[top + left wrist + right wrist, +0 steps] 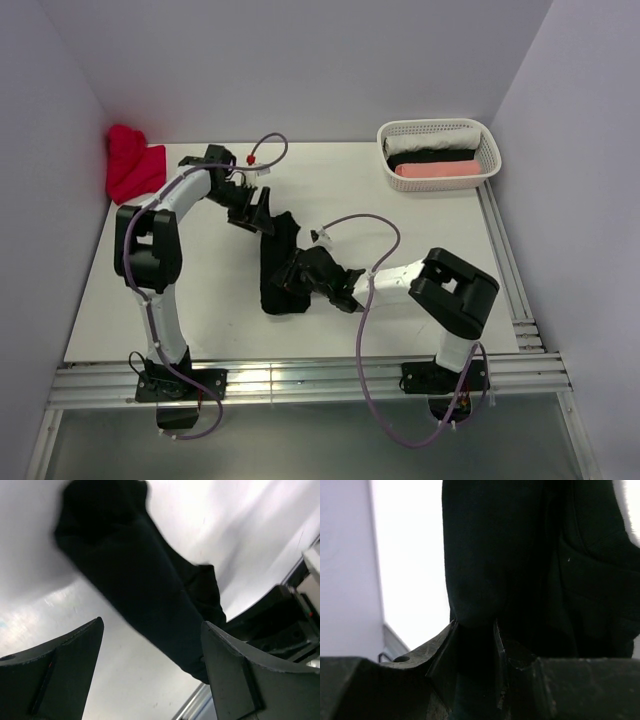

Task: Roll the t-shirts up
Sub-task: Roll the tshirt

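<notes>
1. The black soft-cloth t-shirt (283,232) lies on the white table top (200,300) near the middle of the overhead frame. It is gathered into a long narrow band that runs from the upper centre down towards the lower centre.
2. In the left wrist view the same band (135,575) crosses from the upper left to the lower right, somewhat blurred. In the right wrist view it fills the centre and right of the frame (520,555).
3. The right gripper (290,275) sits at the lower end of the band. In its own view the right gripper (475,635) has its two dark fingers (445,655) drawn narrow, with a fold of the black cloth pinched between them.
4. The left gripper (250,212) is at the upper end of the band, just left of it in the overhead frame. In its own view the left gripper (150,625) stands wide, its fingers (65,670) at the lower corners. The cloth shows in the gap beyond them and neither finger touches it.
5. A white plastic lattice basket (435,125) stands in the upper right of the overhead frame, well apart from the band. It holds three rolled bundles side by side: a white roll (440,140) farthest up, a black roll (430,157) in the middle and a salmon-pink roll (435,170) nearest.
6. A heap of red cloth (132,165) lies in the upper left corner of the table, against the wall.
7. A purple cable (375,225) loops above the right arm.
</notes>
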Robot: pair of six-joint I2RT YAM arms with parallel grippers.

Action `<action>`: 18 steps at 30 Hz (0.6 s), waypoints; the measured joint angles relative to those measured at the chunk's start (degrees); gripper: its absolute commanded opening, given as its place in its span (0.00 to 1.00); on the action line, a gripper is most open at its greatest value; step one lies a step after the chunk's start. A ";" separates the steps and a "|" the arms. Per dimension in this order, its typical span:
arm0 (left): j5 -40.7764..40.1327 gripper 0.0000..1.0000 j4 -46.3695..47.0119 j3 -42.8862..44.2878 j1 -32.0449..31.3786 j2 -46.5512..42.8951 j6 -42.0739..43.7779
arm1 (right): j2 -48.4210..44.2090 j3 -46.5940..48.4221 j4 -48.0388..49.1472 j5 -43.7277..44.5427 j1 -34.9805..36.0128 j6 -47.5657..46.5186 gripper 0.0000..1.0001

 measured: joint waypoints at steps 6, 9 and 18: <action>-1.75 0.84 0.33 -8.22 0.98 -2.56 3.72 | 4.35 1.31 5.07 -4.42 -0.04 0.37 0.20; -5.60 0.82 1.77 -10.80 1.14 -3.32 3.54 | 6.01 1.36 6.99 -5.62 -0.48 2.21 0.19; -12.72 0.81 6.91 -11.02 0.17 -3.34 -0.57 | 7.02 -0.98 11.72 -7.02 -2.91 9.68 0.18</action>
